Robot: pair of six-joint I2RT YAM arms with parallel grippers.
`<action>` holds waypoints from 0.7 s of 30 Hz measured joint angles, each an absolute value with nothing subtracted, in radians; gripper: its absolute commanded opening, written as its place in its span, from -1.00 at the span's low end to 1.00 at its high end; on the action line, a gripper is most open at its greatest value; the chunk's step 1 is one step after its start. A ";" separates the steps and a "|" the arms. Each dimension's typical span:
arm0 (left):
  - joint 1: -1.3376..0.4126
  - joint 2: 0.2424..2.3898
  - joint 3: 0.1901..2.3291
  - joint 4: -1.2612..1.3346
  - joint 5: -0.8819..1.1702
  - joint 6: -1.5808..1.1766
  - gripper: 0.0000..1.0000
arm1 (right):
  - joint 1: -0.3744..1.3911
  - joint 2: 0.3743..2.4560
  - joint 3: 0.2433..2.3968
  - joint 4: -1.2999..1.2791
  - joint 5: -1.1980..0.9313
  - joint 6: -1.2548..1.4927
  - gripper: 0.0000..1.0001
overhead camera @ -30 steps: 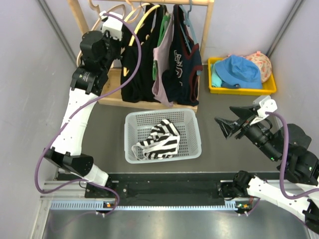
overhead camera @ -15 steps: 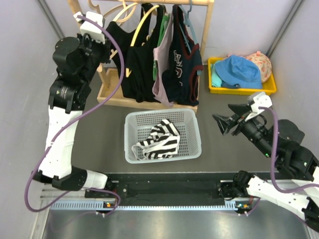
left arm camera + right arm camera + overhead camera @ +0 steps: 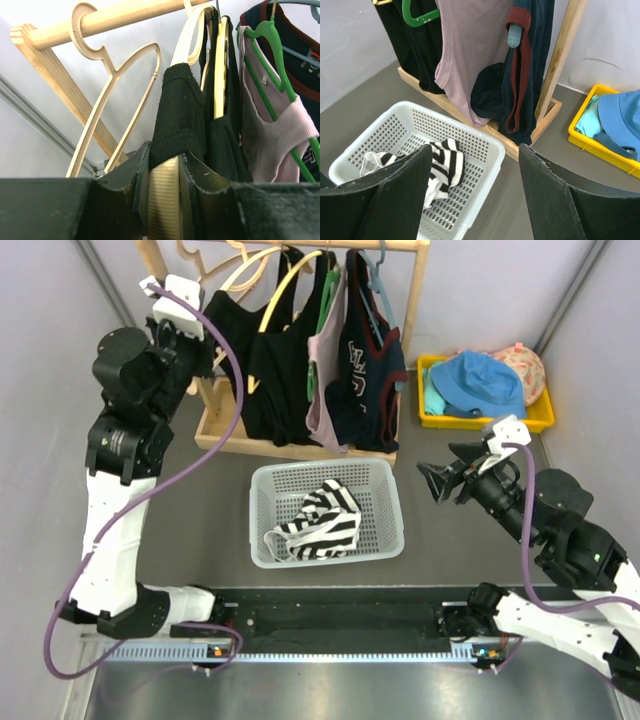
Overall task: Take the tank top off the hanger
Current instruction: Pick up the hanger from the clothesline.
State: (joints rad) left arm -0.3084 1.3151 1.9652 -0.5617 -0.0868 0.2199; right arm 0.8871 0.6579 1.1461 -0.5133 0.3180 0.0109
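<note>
Drags hanger (image 3: 189,37) with top (image 3: 180,115) farther left along rail (image 3: 125,15), left gripper (image 3: 164,175) clamped on both, seemingly readying removal; keeps right gripper (image 3: 474,150) open.

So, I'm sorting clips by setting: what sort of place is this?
Probably a robot test cell staged as a laundry corner: a wooden clothes rack hung with tops on hangers, a white basket holding a striped garment, and bare grey walls all round.
</note>
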 measured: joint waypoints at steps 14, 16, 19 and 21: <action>-0.303 0.962 1.888 -0.536 0.115 0.255 -1.00 | 0.884 0.770 1.180 -0.493 0.457 0.072 0.40; -0.303 0.943 1.899 -0.522 0.134 0.249 -1.00 | 0.868 0.796 1.180 -0.474 0.529 0.084 0.40; -0.301 0.923 1.913 -0.515 0.152 0.237 -1.00 | 0.775 0.832 1.178 -0.445 0.583 0.117 0.40; -0.295 0.921 1.927 -0.517 0.165 0.233 -1.00 | 0.624 0.868 1.177 -0.428 0.561 0.167 0.43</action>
